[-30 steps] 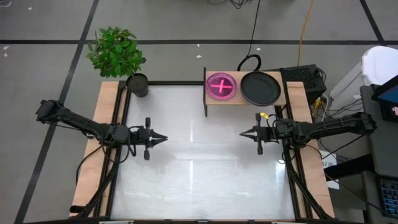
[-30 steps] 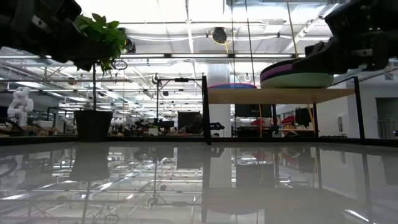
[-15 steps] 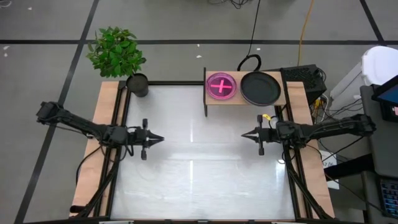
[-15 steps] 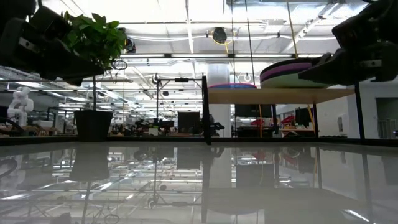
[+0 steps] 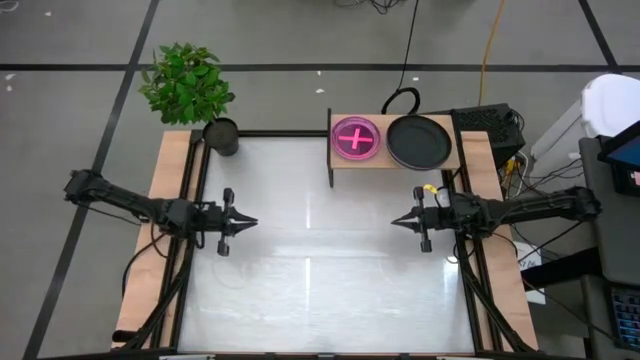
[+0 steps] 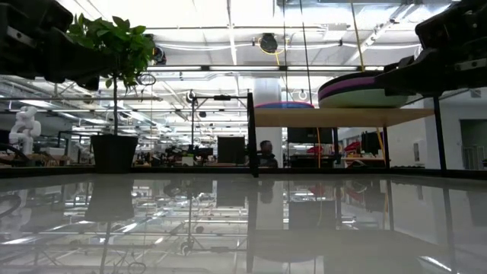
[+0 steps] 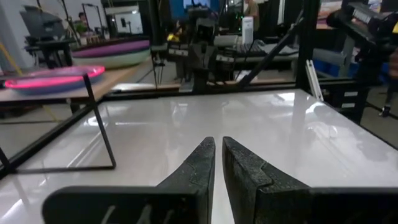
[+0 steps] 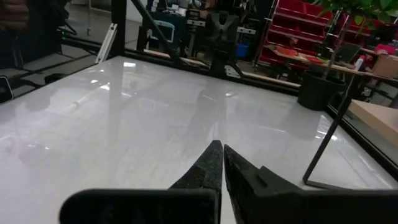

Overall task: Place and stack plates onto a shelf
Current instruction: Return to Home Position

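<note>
The shelf [image 5: 446, 152], a light-wood board on a thin black frame, stands at the table's far edge. Two stacks of plates rest on it. The smaller stack, with a pink plate [image 5: 356, 138] on top, sits on its left half. The larger stack, with a black plate [image 5: 419, 142] on top, sits on its right half. The low view shows purple and sage green plates [image 6: 356, 93] in the larger stack. My left gripper [image 5: 250, 222] [image 7: 217, 149] hovers shut over the table's left part. My right gripper [image 5: 396, 221] [image 8: 222, 149] hovers shut over the right part, its tip pointing at the other's.
A small dark plant pot [image 5: 221, 136] with a leafy green plant [image 5: 186, 82] stands at the table's far left corner. The glossy white tabletop [image 5: 320, 270] lies between and in front of the grippers. Light-wood strips [image 5: 168, 190] run along both sides.
Both arms have drawn back. The left gripper has moved toward the table's left edge and the right gripper slightly toward the right edge, so the gap between their tips has widened. Both stayed shut. The plates and shelf have not moved.
</note>
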Motion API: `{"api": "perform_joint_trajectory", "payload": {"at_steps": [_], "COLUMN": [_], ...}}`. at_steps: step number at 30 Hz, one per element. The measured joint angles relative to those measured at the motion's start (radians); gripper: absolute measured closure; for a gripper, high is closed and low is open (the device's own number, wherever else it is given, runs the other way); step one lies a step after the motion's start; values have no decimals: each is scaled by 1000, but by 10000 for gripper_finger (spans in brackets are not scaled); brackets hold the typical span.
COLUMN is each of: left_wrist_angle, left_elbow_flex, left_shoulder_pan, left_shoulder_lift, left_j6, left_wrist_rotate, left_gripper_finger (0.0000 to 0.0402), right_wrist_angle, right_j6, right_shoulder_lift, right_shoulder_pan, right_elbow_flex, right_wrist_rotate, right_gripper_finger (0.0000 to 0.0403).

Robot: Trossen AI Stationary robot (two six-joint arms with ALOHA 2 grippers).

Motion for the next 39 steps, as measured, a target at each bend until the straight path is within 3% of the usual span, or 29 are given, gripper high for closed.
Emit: {"api": "perform_joint_trajectory", "payload": {"at_steps": [11,23,39], "left_wrist_angle": [-108,-140,-223], "left_elbow_flex": [0,1,2], "left_shoulder_pan": [0,0,13], "left_shoulder_lift": [-137,-197,-299], "left_j6": [10,24,19], "left_wrist_rotate": [0,0,30], "left_gripper_finger": [365,365,365], "right_wrist_angle": [-146,-331,-340], "right_j6": [-1,2,-24], "right_shoulder_lift": [-168,-407,-403], "right_shoulder_pan": [0,0,0], "right_elbow_flex": [-1,-2,-3], "right_wrist_rotate": [0,37,27], "right_gripper_finger": [403,403,403]}}
